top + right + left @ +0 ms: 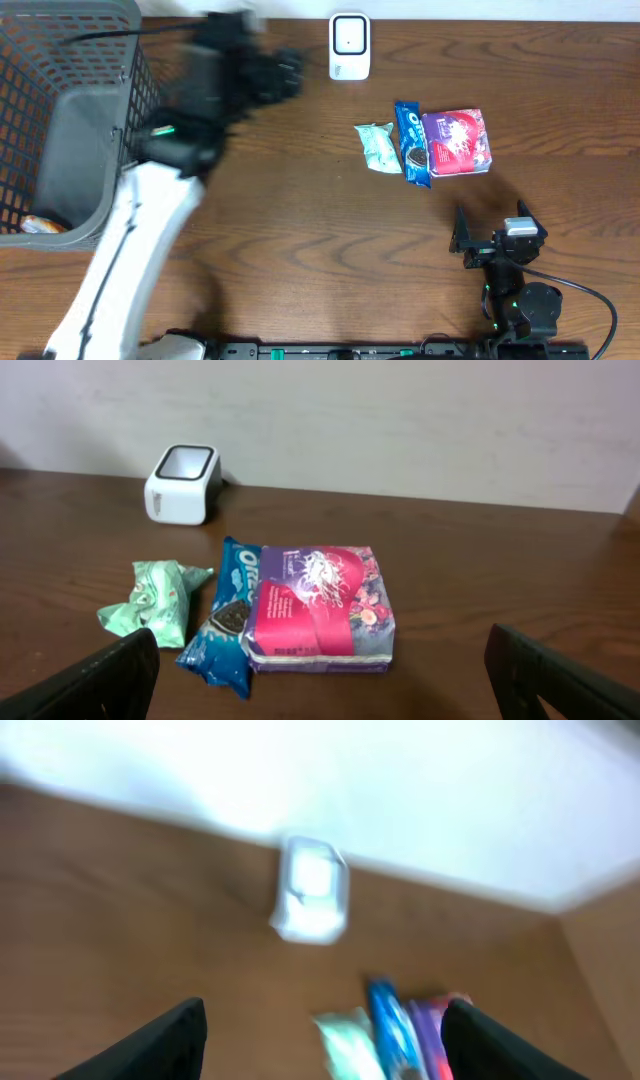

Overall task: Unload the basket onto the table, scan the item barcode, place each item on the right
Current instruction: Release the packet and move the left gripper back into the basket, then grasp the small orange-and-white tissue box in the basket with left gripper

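- The left gripper (325, 1005) moved with its jaws released and nothing between them, its arm only a blur in the overhead view, over the table (300, 230) between the basket (70, 15) and the scanner (349, 46).
- The right gripper (320, 645) waited low at the near edge, jaws spread wide and empty, facing the goods.
- Three candidates for scanning lay in a row in front of the scanner, well apart from it: a green packet (378, 146), a blue biscuit packet (412, 143) just beside it, and a pink packet (457, 142) pressed against the blue one.
- None was in hand, so the step appeared to be the approach to pick up a packet; no barcode faced the scanner yet.
- The next move would call for a clean grasp of one packet alone, then a turn to bring its barcode to the scanner's window. No barcode could be made out on any packet.
- The blue and pink packets touching could hamper a single pick; the green one lay nearest the left arm's side.
- A small wrapped item (40, 224) rested at the bottom of the basket.
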Tool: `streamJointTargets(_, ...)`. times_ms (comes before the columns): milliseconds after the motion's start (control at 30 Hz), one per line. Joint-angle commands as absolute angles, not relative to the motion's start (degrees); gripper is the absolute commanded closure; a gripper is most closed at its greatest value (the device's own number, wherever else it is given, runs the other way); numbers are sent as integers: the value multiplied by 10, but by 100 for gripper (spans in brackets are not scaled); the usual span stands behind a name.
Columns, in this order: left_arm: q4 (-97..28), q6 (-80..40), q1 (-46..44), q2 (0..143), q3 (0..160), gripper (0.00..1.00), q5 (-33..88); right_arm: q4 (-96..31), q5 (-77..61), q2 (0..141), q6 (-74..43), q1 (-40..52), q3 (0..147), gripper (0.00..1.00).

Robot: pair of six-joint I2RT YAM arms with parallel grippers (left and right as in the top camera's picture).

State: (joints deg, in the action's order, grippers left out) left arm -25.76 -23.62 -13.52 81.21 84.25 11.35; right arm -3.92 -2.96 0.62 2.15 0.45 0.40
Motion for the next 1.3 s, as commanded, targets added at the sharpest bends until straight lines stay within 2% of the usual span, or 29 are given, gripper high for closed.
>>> streamJointTargets(0,-266,-197,3,758,850,25,104,-41,-31,3,22,8,3,1)
streamJointTargets(133,-265,-195,139,746,850,25,84,-41,-31,3,22,8,3,1)
streamJointTargets(267,-294,-195,254,763,850,24,-1,-41,-31,3,22,8,3,1)
streamJointTargets(300,-307,-196,273,769,850,9,-22,-41,-31,3,22,8,3,1)
streamJointTargets(367,-337,-196,307,785,850,3,-64,-41,-31,3,22,8,3,1)
streamJointTargets(433,-379,-205,336,808,850,2,-116,-41,-31,3,22,8,3,1)
streamJointTargets(833,-517,-321,353,987,850,2,-279,-41,-31,3,22,8,3,1)
streamJointTargets(1133,-528,-328,353,1065,850,2,-278,-41,-31,3,22,8,3,1)
streamJointTargets(1267,-529,-329,353,1087,849,2,-231,-41,-31,3,22,8,3,1)
